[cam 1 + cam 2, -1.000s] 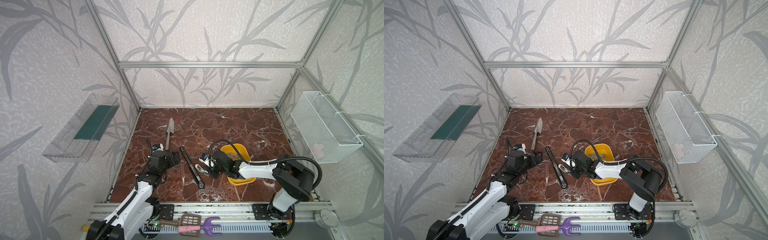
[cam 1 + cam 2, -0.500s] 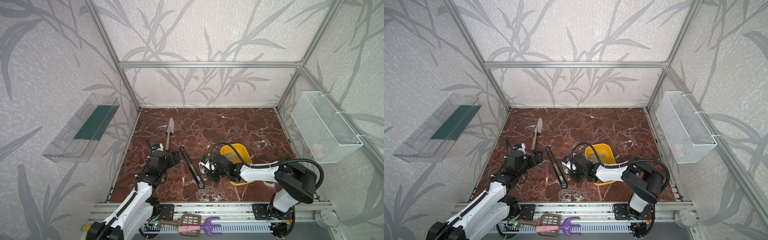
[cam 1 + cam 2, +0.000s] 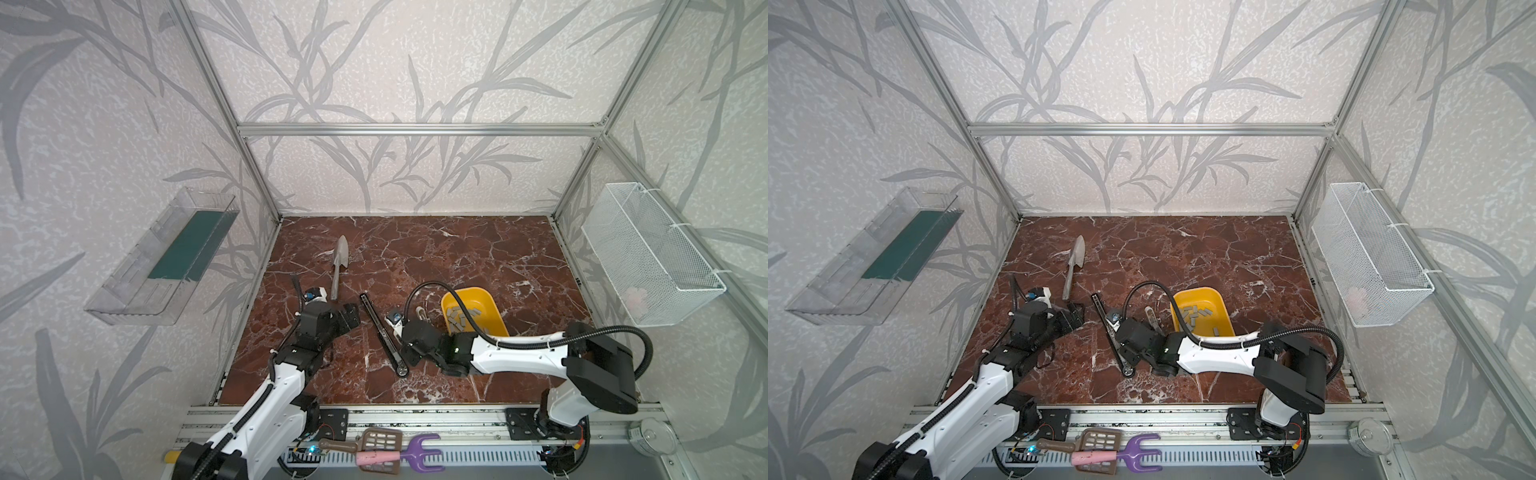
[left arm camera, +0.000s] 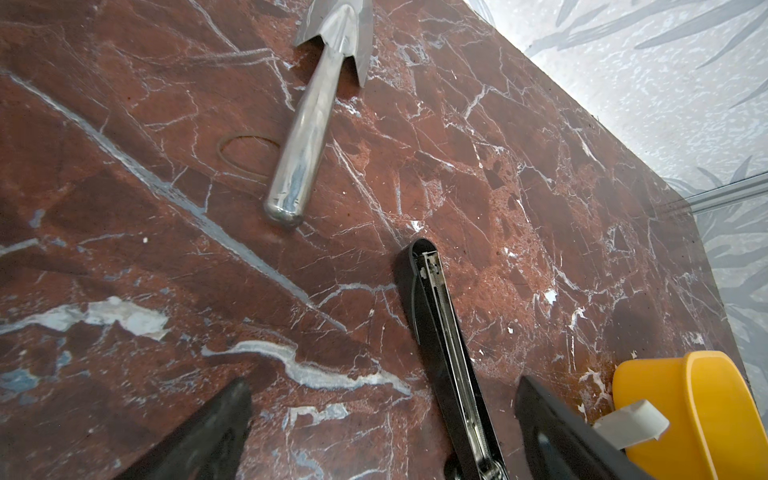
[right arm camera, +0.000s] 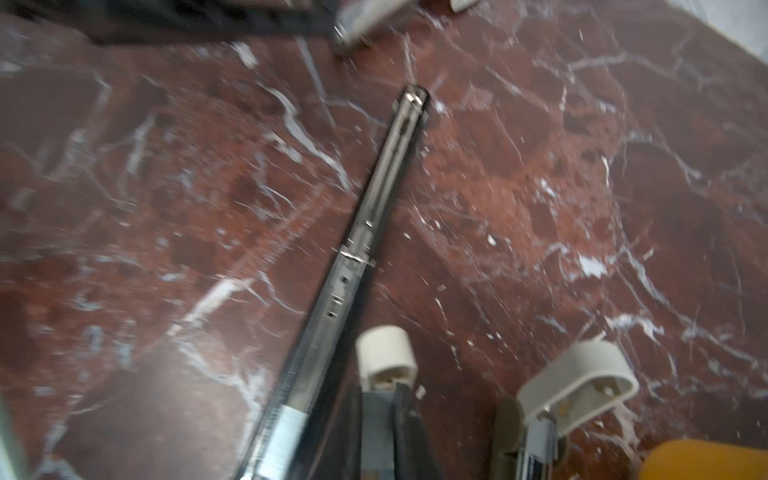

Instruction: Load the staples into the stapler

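**Both top views:** the long slim black stapler with a silvery inner rail (image 3: 381, 332) lies open on the red marble tabletop (image 3: 457, 257), between the 2 arms. Small flat grey metal staples (image 3: 457, 320) lie in the yellow plastic tray (image 3: 490, 309).

**Left wrist view:** the left gripper (image 4: 382, 384) hovers near the stapler, jaws wide and holding nothing.

**Right wrist view (blurred):** the right gripper (image 5: 378, 399) sits just beside the rail, jaws nearly closed, perhaps pinching 1 strip.
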